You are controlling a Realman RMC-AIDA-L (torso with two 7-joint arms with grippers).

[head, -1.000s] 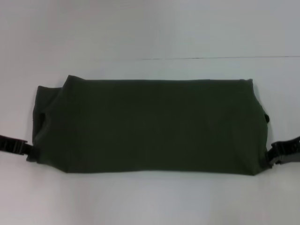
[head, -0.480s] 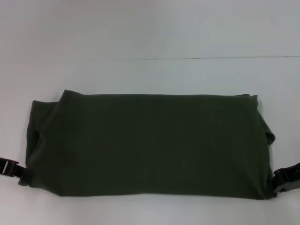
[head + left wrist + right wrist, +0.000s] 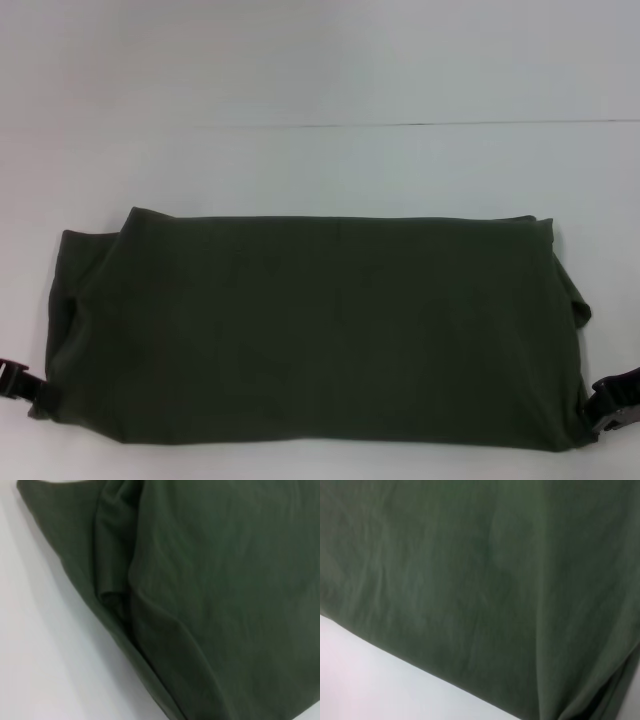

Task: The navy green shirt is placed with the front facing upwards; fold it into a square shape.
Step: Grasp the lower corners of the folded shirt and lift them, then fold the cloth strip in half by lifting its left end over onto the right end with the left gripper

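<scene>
Lying flat: navy green shirt [image 3: 315, 330], folded into a wide band across the white table [image 3: 320, 80], plain side up, near edge close to the robot.
Left gripper [image 3: 22, 385]: at the shirt's near left corner, touching cloth; grasp impossible to tell.
Right gripper [image 3: 612, 402]: at the near right corner, against the cloth; grasp likewise impossible to tell.
Left end: layers bunched, creased.

The navy green shirt [image 3: 320, 330] is soft, matt woven-looking cloth with gentle creases. The bench [image 3: 320, 70] beneath is smooth, matt white. Both pincers, left pincer [image 3: 20, 382] and right pincer [image 3: 612, 400], look like black, slightly glossy plastic.
</scene>
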